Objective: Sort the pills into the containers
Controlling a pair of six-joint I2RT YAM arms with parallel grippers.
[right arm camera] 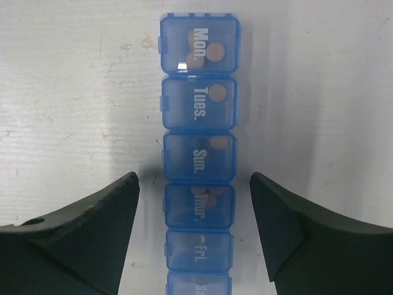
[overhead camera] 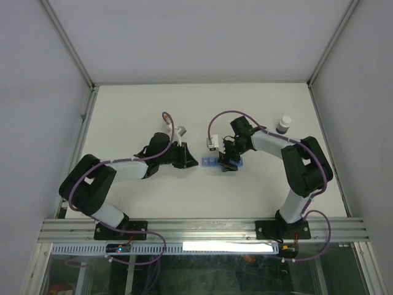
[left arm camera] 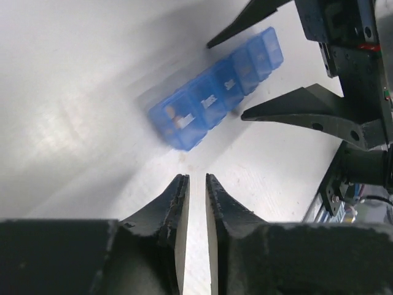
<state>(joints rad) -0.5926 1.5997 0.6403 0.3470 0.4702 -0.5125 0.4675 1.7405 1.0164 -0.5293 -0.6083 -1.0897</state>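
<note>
The containers are a blue translucent pill strip (right arm camera: 198, 153) lying flat on the white table, its lids closed and marked Mon., Tues., Sun., Thur., Fri. Small round brown pills (right arm camera: 214, 51) show through several lids. My right gripper (right arm camera: 195, 181) is open and straddles the strip around the Thur. compartment, with its fingertips (right arm camera: 130, 181) clear of both sides. In the top view it (overhead camera: 228, 161) stands over the strip (overhead camera: 210, 162). My left gripper (left arm camera: 196, 178) is shut and empty, with a thin slit between its fingers, just short of the strip's near end (left arm camera: 184, 120). In the top view it (overhead camera: 186, 157) is left of the strip.
A small white bottle with a dark band (overhead camera: 284, 125) stands at the back right. A small brownish object (overhead camera: 182, 130) sits behind the left arm. The right gripper's fingers (left arm camera: 295, 110) fill the right of the left wrist view.
</note>
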